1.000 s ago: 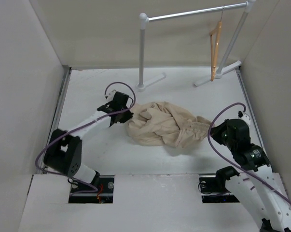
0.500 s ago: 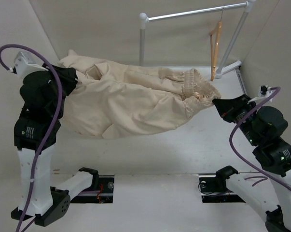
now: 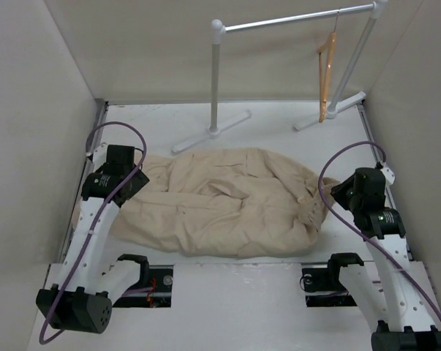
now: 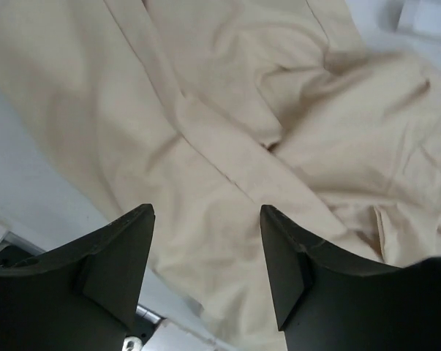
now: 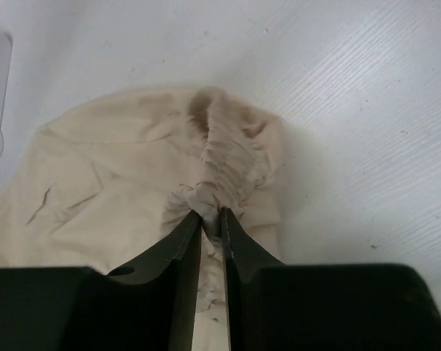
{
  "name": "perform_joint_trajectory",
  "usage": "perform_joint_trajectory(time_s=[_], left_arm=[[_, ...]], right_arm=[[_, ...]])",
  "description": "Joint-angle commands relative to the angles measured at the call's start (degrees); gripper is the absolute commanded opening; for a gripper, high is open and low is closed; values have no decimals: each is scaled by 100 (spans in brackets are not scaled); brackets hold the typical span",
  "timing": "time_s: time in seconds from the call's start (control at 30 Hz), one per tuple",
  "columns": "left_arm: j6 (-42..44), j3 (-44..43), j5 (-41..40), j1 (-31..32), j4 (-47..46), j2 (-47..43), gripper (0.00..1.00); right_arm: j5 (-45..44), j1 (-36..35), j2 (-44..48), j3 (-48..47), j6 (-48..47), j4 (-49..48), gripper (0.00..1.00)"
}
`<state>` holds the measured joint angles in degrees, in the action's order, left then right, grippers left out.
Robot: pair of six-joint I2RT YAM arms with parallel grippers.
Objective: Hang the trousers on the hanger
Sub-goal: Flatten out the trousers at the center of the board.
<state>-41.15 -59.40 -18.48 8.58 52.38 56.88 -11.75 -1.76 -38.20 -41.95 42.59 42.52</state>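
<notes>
Trousers (image 3: 227, 201) just went from stretched mid-air to flat mid-table, so the hanger (image 3: 326, 73) at 1 o'clock is next; my left gripper (image 4: 205, 213) gapes apart, right gripper (image 5: 210, 217) pinches their 3 o'clock end.

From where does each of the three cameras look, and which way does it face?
Top external: above and behind the bases, facing down at the wrinkled beige cloth trousers, light-brown wooden hanger and white metal rail; left arm and right arm show.
Left wrist: on its arm, facing down at the trousers; open left end effector shows.
Right wrist: facing down; right end effector pinches the trousers' gathered cloth.
Shared: all see the trousers.
</notes>
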Motion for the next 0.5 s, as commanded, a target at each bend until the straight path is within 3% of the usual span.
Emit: perform_joint_trajectory(time_s=[0.0, 0.13, 0.23, 0.33, 0.37, 0.47], left_arm=[[107, -98, 177, -317, -552, 199, 58], [80, -90, 134, -519, -1193, 919, 57], [72, -264, 178, -791, -1677, 1560, 56], [115, -660, 178, -1003, -2222, 2387, 56], [133, -896, 195, -1099, -2363, 2780, 56], [334, -1616, 213, -1187, -2504, 3826, 55]], right_arm=[[-170, 14, 5, -164, 57, -473, 31], [-257, -144, 110, -59, 4, -438, 57], [-556, -250, 365, -120, -171, -350, 66], [-811, -399, 383, -295, -400, -262, 68], [-829, -469, 366, -313, -461, -288, 62], [-689, -759, 261, -261, -576, -525, 23]])
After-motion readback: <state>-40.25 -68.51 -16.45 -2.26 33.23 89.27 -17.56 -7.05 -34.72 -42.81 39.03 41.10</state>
